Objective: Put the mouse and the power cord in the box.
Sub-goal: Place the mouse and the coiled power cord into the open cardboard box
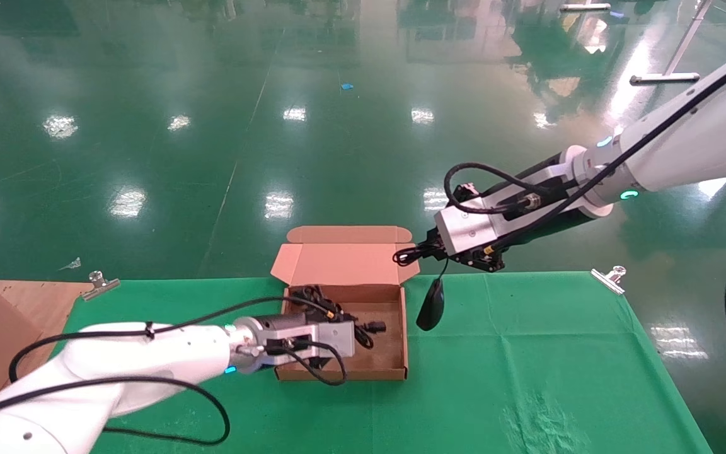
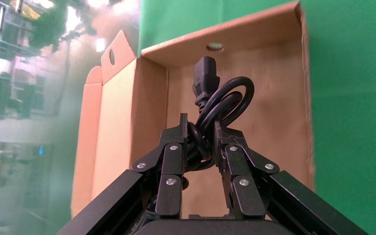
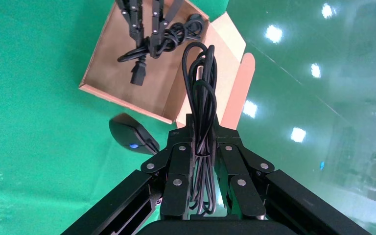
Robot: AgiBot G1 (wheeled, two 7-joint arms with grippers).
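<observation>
Head view: an open box [image 1: 394, 369] is set on the green-covered counter [image 1: 527, 378], lid folded back toward the far edge. The left end effector [image 1: 363, 334] is held low inside the box, fingers closed on a bundled loop of the power cord [image 1: 312, 296]; the cord's plug end [image 1: 375, 326] projects just past the fingertips, over the box floor. In the left wrist view the cord [image 2: 220, 105] is pinched between both fingers [image 2: 174, 147], the plug pointing at the box wall bearing the small oval hole [image 2: 214, 47]. The right end effector [image 1: 410, 253] is raised beside the box's right lid flap, closed on a coiled thin cable [image 3: 201, 88]. The mouse [image 1: 431, 305] hangs from that cable below the right end effector, just outside the box's right wall, close above the counter; contact with the cloth cannot be told.
</observation>
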